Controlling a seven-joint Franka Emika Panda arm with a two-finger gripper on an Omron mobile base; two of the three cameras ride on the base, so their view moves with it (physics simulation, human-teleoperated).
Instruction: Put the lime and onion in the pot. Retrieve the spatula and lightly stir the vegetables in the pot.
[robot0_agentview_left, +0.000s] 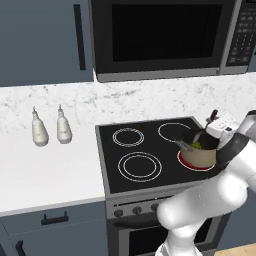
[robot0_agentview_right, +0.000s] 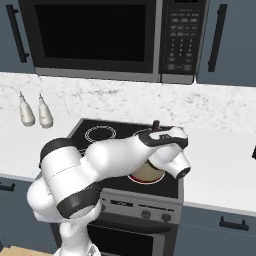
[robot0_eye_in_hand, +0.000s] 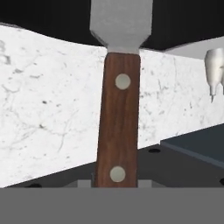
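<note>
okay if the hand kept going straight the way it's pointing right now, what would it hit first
Probably the marbled backsplash wall. The hand is shut on the spatula, whose blade angles down toward the pot, off that line. Depth is hard to judge, so treat this as a guess.

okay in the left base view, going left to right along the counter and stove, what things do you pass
Two white bottles, the first then the second → black glass cooktop with white burner rings → tan round pot on the glowing red burner → the robot's white hand with the gripper.
</note>
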